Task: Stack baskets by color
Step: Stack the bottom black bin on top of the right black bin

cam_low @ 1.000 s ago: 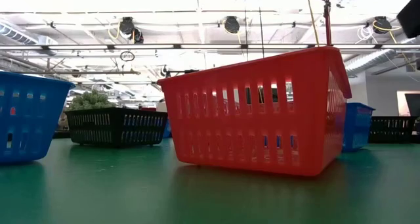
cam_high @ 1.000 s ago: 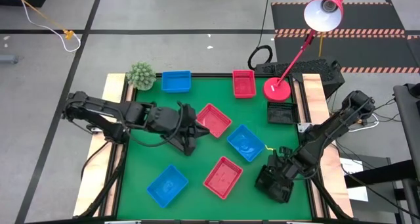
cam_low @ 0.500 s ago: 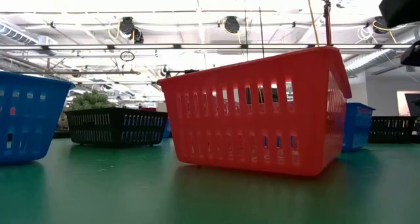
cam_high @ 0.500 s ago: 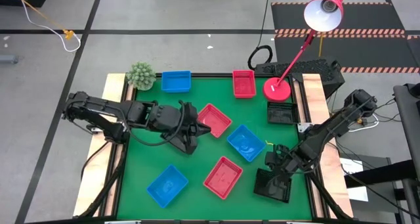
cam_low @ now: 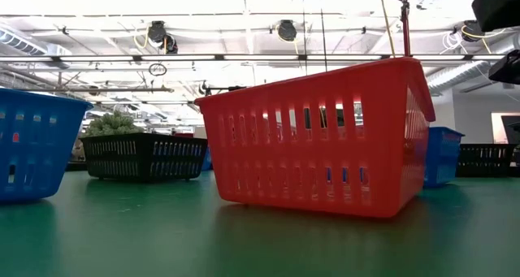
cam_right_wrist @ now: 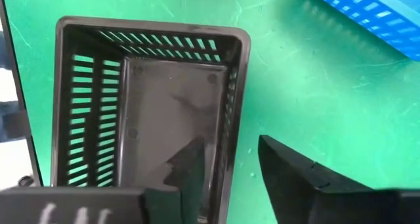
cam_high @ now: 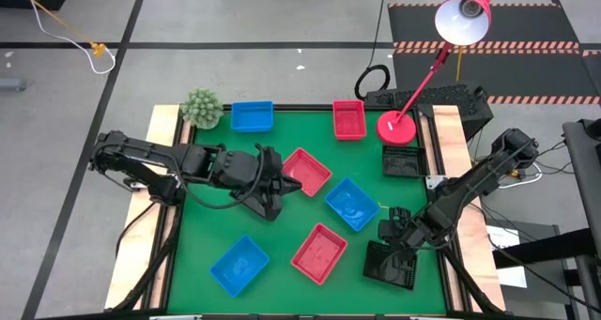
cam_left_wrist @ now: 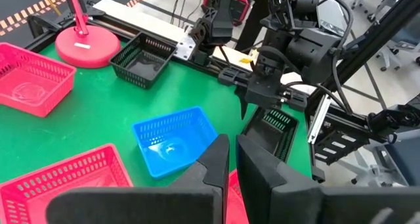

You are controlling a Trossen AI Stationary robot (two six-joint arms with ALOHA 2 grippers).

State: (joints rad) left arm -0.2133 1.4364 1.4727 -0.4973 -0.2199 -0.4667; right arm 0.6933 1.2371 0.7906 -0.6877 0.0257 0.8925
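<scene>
My left gripper (cam_high: 270, 204) hovered mid-desk, jaws clenched on nothing, beside the slatted red-pink plastic basket (cam_high: 305, 171). My right gripper (cam_high: 399, 237) stood at the green desk (cam_high: 216, 231)'s right front corner, jaws released and straddling one long wall of the black slatted plastic basket (cam_right_wrist: 151, 99) resting there. That wall ran between my right fingers (cam_right_wrist: 292, 168), one inside, one outside. The second black slatted basket (cam_high: 402, 160) lay farther back along the same edge, so my right arm was clearly nearer to it.
</scene>
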